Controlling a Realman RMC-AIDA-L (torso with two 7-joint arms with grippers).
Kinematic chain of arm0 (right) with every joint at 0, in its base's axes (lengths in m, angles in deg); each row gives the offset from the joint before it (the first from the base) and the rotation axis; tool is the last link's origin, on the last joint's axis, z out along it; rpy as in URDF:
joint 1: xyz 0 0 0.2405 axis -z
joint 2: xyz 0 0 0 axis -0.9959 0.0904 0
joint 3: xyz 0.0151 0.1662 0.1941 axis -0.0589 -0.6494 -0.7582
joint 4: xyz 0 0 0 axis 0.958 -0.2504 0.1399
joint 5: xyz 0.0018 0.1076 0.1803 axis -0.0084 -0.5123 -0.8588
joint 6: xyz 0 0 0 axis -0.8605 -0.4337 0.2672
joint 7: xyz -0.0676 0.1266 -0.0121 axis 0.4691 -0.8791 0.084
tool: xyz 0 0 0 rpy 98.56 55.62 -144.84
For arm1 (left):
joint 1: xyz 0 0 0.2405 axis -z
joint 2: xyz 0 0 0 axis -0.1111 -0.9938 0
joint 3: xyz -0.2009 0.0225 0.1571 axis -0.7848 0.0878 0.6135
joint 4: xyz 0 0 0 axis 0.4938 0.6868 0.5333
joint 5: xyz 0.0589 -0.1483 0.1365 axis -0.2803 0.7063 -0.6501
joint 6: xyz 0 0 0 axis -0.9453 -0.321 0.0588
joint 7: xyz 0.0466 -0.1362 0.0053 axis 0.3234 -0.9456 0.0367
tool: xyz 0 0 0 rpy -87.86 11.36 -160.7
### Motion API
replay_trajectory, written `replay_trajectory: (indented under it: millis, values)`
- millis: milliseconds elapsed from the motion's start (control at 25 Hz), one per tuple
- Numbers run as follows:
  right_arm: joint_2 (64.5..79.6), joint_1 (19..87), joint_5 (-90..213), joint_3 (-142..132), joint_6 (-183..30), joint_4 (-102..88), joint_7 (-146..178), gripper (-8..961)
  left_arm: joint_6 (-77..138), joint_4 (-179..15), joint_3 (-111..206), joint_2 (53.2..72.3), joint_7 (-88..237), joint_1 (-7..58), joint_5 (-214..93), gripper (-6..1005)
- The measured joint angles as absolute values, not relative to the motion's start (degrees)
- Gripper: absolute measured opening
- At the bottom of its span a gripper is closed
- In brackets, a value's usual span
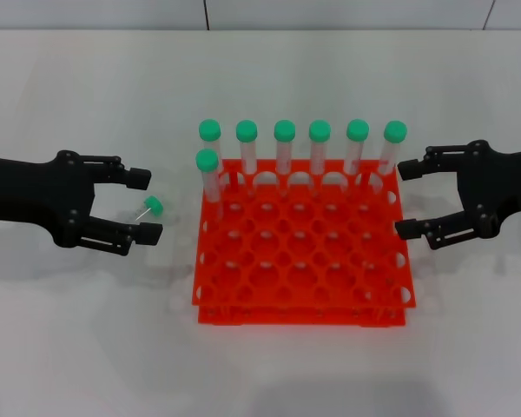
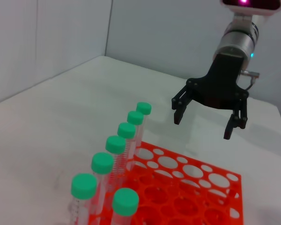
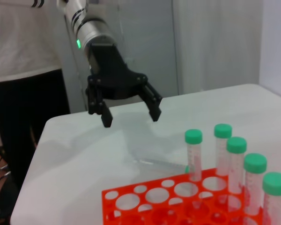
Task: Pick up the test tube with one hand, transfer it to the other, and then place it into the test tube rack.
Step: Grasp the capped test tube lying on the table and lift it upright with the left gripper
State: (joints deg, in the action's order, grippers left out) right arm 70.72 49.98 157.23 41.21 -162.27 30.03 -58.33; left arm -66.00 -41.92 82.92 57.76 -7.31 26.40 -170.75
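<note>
A clear test tube with a green cap [image 1: 152,207] lies on the white table, just left of the orange-red rack [image 1: 300,295]. In the head view it shows between the open fingers of my left gripper [image 1: 144,205]. In the right wrist view the left gripper [image 3: 131,117] hangs open above the lying tube [image 3: 154,163], not touching it. My right gripper [image 1: 407,198] is open and empty, just off the rack's right edge. It also shows in the left wrist view [image 2: 203,124], above the rack's far side [image 2: 196,180].
Several green-capped tubes [image 1: 284,132] stand in the rack's back row, and one more [image 1: 207,162] stands in the second row at the left corner. A person in a white top [image 3: 18,42] stands beyond the table's left end.
</note>
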Motion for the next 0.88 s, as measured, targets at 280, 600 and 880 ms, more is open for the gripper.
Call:
replay_trajectory:
  millis: [280,600,880]
  values:
    - [70.85,51.9,157.1,36.5,-162.9,30.6,-57.3,872,-66.4,-34.5,82.6,59.2,-26.9,26.0,-168.5,876]
    - [70.47,52.7,155.9,35.3,-162.5,30.8,-55.5,872,-70.1,-23.7,83.8,57.28,-53.8,27.0,-173.3,873]
    - [70.85,53.4,155.5,34.1,-162.0,31.5,-54.0,872,-72.1,-12.9,90.2,55.42,-69.1,30.9,-182.7,870]
